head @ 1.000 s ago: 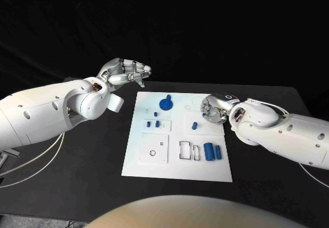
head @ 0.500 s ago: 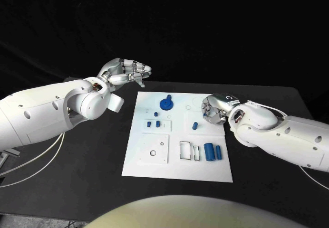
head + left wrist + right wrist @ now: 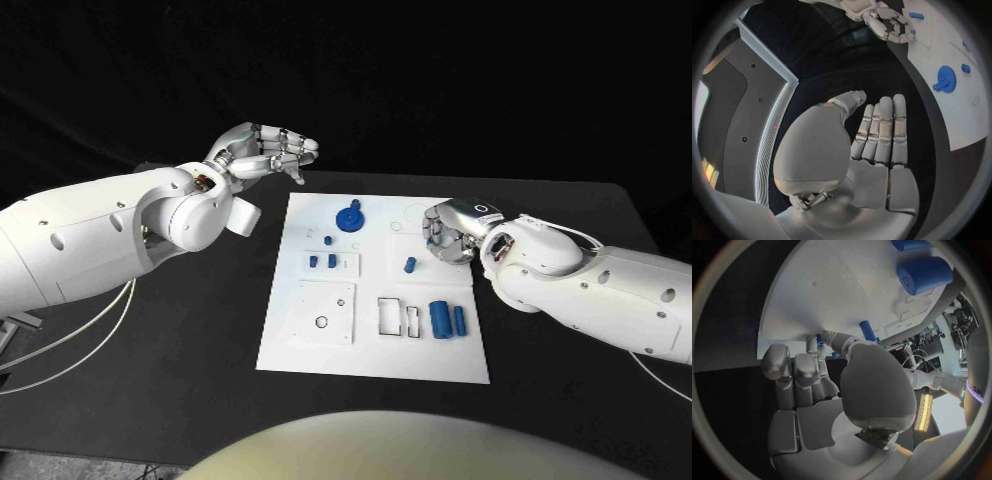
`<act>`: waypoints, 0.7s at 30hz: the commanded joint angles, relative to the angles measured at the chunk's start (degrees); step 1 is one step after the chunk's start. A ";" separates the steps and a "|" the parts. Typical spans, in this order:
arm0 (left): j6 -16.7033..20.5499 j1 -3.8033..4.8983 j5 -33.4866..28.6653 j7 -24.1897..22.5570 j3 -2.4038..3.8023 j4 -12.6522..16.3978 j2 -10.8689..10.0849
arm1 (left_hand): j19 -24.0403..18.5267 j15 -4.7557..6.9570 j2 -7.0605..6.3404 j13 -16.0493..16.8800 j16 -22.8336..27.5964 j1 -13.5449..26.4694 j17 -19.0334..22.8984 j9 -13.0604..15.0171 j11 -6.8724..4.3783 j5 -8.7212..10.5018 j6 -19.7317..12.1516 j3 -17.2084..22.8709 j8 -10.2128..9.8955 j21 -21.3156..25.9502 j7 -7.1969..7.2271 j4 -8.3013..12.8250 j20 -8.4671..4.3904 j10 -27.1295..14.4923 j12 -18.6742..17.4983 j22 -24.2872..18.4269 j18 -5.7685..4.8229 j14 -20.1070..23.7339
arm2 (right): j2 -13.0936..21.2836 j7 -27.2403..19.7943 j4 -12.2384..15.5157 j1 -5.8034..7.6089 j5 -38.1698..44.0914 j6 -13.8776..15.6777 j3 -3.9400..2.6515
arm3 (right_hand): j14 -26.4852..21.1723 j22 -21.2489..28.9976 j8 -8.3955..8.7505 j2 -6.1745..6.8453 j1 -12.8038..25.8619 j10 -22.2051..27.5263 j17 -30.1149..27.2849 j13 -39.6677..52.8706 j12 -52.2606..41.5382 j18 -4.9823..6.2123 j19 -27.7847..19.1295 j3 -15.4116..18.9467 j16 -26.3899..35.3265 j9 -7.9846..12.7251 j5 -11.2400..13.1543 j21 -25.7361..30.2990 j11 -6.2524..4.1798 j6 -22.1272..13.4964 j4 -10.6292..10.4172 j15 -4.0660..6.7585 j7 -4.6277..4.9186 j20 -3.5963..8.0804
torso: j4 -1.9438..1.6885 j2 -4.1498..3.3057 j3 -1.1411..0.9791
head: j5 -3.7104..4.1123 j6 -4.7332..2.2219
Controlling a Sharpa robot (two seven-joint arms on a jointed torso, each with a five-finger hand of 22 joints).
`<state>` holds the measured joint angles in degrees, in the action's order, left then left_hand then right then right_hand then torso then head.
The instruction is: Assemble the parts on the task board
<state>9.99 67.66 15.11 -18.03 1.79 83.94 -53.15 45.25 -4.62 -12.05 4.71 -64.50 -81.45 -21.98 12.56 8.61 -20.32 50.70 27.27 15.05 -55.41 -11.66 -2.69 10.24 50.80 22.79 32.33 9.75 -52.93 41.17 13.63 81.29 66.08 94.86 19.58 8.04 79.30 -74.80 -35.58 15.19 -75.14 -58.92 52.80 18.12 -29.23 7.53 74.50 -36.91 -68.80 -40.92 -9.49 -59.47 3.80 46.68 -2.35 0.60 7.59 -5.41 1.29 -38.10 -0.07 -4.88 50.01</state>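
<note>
I am counting one white task board [image 3: 372,350] on one black table [image 3: 173,380]. On the task board I am seeing one blue gear [image 3: 351,217], two large blue cylinders [image 3: 440,319] side by side, and four small blue pegs [image 3: 410,265]. Beside the task board I am showing two hands [image 3: 268,150].

left hand [image 3: 267,150] raised, palm flat, fingers straight and side by side, holding nothing; right hand [image 3: 454,228] low, fingers curled in around a small blue peg.
</note>
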 commanded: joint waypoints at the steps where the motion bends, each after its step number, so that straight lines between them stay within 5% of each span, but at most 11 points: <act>1: -0.71 0.04 0.10 -0.03 0.05 0.16 0.01 | -0.30 0.10 -0.24 -0.07 0.17 -0.44 0.09 0.04 0.09 0.08 0.22 0.24 0.17 -0.31 -0.14 0.04 -0.26 -0.22 0.14 0.08 0.73 0.24 | -0.19 -0.32 -0.21 -0.67 -0.40 -4.03 0.51 | -0.59 -0.12 4.00 0.04 0.74 0.85 -0.39 -0.39 0.46 -0.89 -0.57 -0.93 -0.18 3.32 -0.17 0.66 0.34 0.34 0.13 -0.41 0.55 -0.34 | 0.01 -0.01 -0.02 | 0.03 -0.01; 7: -0.74 0.04 0.12 0.11 0.05 0.20 -0.03 | -0.30 0.10 -0.23 -0.08 0.17 -0.44 0.10 0.03 0.10 0.08 0.17 0.25 0.15 -0.32 -0.15 0.04 -0.25 -0.28 0.14 0.09 0.73 0.23 | -0.18 -0.41 -0.27 -0.67 -0.69 -5.02 0.53 | -1.04 -0.44 9.30 -0.48 0.58 1.39 -1.04 -2.24 3.23 -0.80 -0.80 -2.60 -0.26 8.75 -1.27 1.15 1.22 1.18 0.82 -1.13 1.60 -0.94 | 0.00 -0.03 -0.03 | 0.08 -0.01; 16: -0.81 0.04 0.14 0.34 0.05 0.22 -0.09 | -0.32 0.07 -0.19 -0.12 0.17 -0.39 0.14 0.00 0.14 0.08 0.03 0.29 0.11 -0.35 -0.19 0.04 -0.24 -0.46 0.14 0.12 0.72 0.22 | -0.05 -0.40 -0.24 -0.67 -0.83 -5.80 0.53 | -1.62 -0.76 12.14 -1.18 0.74 1.69 -1.91 -4.59 6.48 -0.67 -1.16 -3.91 -0.17 12.59 -1.70 1.66 1.83 3.28 1.64 -1.57 2.01 -1.37 | 0.01 0.00 -0.02 | 0.13 -0.01; 21: -0.83 0.04 0.16 0.41 0.05 0.26 -0.14 | -0.33 0.06 -0.17 -0.14 0.17 -0.38 0.16 -0.02 0.16 0.08 -0.05 0.31 0.08 -0.37 -0.21 0.05 -0.24 -0.55 0.15 0.13 0.72 0.22 | 0.03 -0.59 -0.18 -0.67 -0.90 -6.47 0.53 | -1.73 -1.23 12.92 -2.65 0.44 1.05 -2.06 -5.78 7.72 -0.68 -1.08 -4.98 -0.32 14.03 -1.64 1.35 1.77 5.25 2.21 -1.52 1.84 -1.38 | 0.02 -0.02 -0.02 | 0.16 -0.01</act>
<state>9.94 67.67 15.14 -17.58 1.79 84.00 -53.31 45.25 -4.62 -12.05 4.65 -64.50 -81.44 -21.87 12.56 8.82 -20.32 50.70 27.27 15.05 -55.41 -11.66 -2.69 10.24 50.59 22.79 32.38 9.76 -52.93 41.20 13.02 81.35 66.27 94.45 18.30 7.89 77.88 -74.94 -22.83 13.11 -74.62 -57.51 50.78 18.37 -26.92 7.53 73.35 -41.53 -68.80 -27.02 -10.98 -58.01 5.66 51.56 -0.05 -0.82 9.39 -6.56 1.29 -38.11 -0.09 -4.73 50.01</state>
